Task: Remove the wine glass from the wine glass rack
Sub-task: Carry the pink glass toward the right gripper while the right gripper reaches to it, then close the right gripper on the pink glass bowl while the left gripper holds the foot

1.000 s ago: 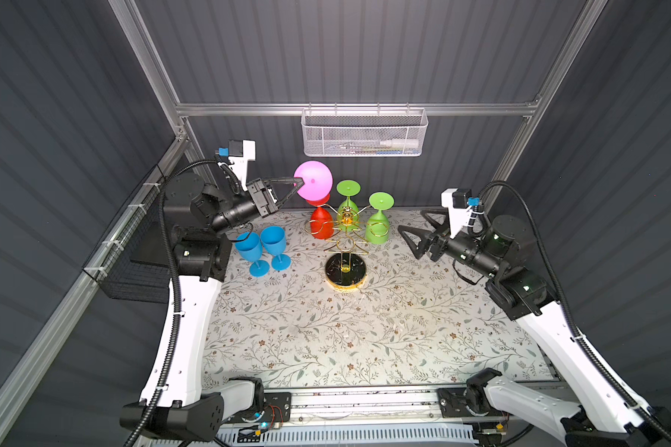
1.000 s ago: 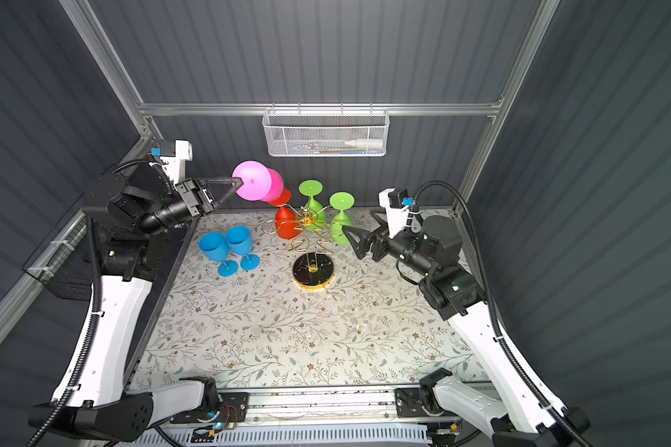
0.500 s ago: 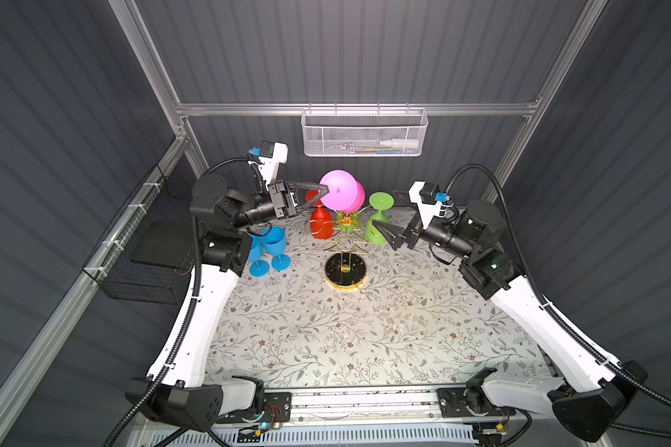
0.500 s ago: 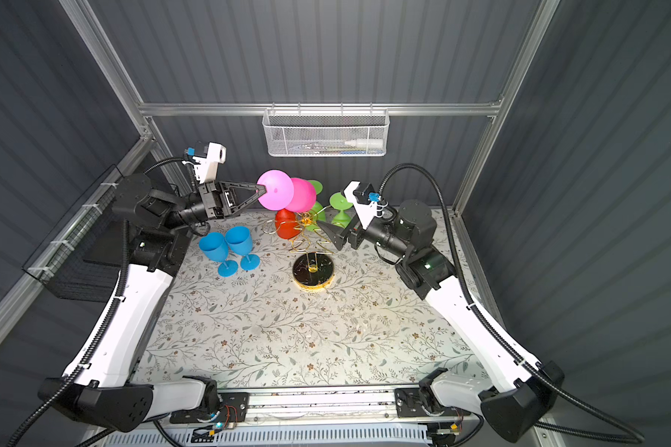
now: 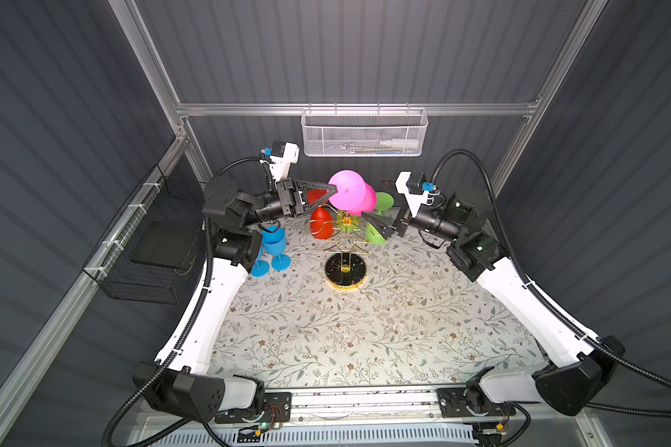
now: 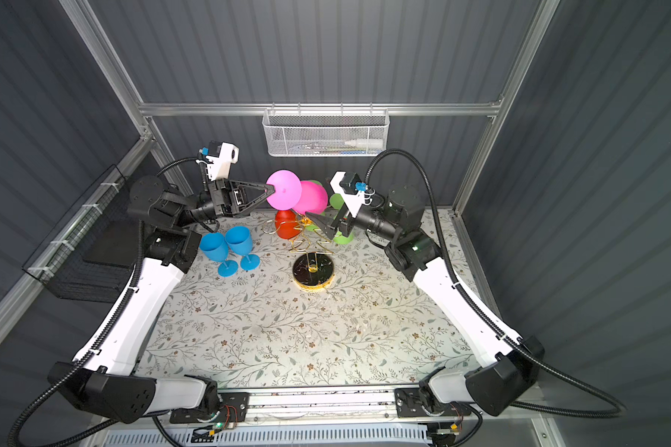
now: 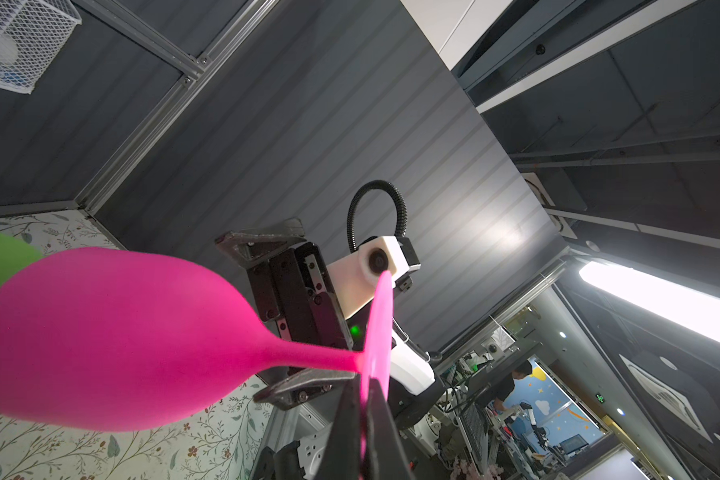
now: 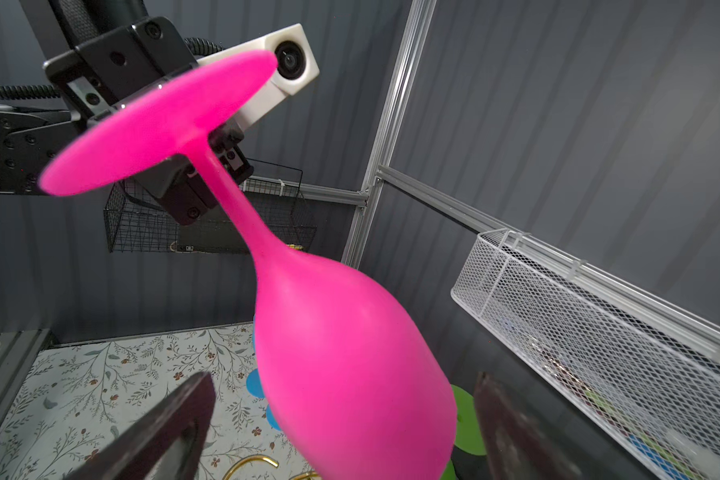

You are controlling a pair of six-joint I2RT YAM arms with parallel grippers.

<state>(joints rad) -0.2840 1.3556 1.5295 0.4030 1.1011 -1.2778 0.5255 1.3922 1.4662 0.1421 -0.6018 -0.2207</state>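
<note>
So the left end effector [image 5: 333, 189] pinches the pink glass [image 5: 355, 195] by its foot, stem lying sideways, bowl toward the right arm. The right end effector [image 5: 375, 202] is spread wide, bowl right between its jaws.

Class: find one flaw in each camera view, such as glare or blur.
Left wrist view: ceiling light blown out white. Right wrist view: fingers of the right gripper out of focus. In both top views: bright glare along the near edge of the tablecloth.

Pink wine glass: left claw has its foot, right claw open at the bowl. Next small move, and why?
Probably close the right claw gently on the bowl of the pink wine glass: its open jaws flank the bowl, while the left claw pinches only the thin foot.
</note>
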